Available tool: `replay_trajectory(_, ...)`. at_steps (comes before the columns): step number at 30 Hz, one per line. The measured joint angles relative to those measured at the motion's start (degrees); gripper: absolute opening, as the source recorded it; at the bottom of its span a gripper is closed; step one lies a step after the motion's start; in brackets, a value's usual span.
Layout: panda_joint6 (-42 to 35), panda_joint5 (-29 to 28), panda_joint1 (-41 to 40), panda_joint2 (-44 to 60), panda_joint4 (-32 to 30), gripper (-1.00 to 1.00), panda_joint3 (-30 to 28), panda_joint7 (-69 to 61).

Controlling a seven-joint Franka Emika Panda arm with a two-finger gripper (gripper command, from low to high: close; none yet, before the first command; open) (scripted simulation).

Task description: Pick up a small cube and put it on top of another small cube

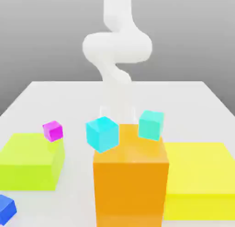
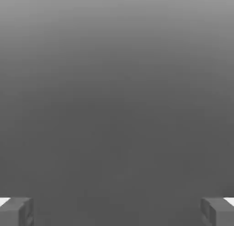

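My pincer [image 2: 117, 211] stands released, its two grey fingertips [image 2: 18, 212] spread wide apart in the hand view with nothing between them but a plain grey surface. In the exterior view my white arm [image 1: 117, 47] coils down behind the tall orange block [image 1: 131, 180] at the middle of the pale counter [image 1: 193, 97], and my pincer is out of view. The small deep-blue cube [image 1: 6, 208] lies well apart from my pincer, on the counter at the near corner on the exterior view's left, in front of the lime-green block [image 1: 30, 162]. A magenta cube [image 1: 53, 130] sits at the lime-green block's far edge. A light cyan cube [image 1: 102, 133] stands at the orange block's upper corner on the exterior view's left, a teal cube [image 1: 151, 124] at its other side, and a yellow block [image 1: 199, 175] lies just beside the orange one.
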Motion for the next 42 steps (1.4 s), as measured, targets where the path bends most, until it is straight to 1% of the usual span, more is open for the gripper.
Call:
replay_trajectory(10, 4.9, 5.98, 0.34, 21.0, 1.48, 0.0, -9.67, -6.82)
replay_trajectory(17, 8.16, 11.44, -1.63, 35.65, 2.52, 0.0, -14.6, -12.46)
replay_trajectory(24, 11.57, 15.49, -6.31, 50.06, 3.52, 0.0, -16.27, -17.1)
replay_trajectory(31, 15.62, 16.19, -10.71, 63.65, 4.32, 0.0, -18.33, -19.45)
replay_trajectory(35, 21.02, 19.6, -14.18, 71.91, 6.16, 0.0, -14.92, -22.15)
replay_trajectory(36, 22.13, 20.34, -14.9, 73.44, 6.54, -1.0, -14.06, -22.7)
replay_trajectory(42, 22.64, 20.77, -15.25, 74.2, 6.75, -1.0, -13.63, -23.01)
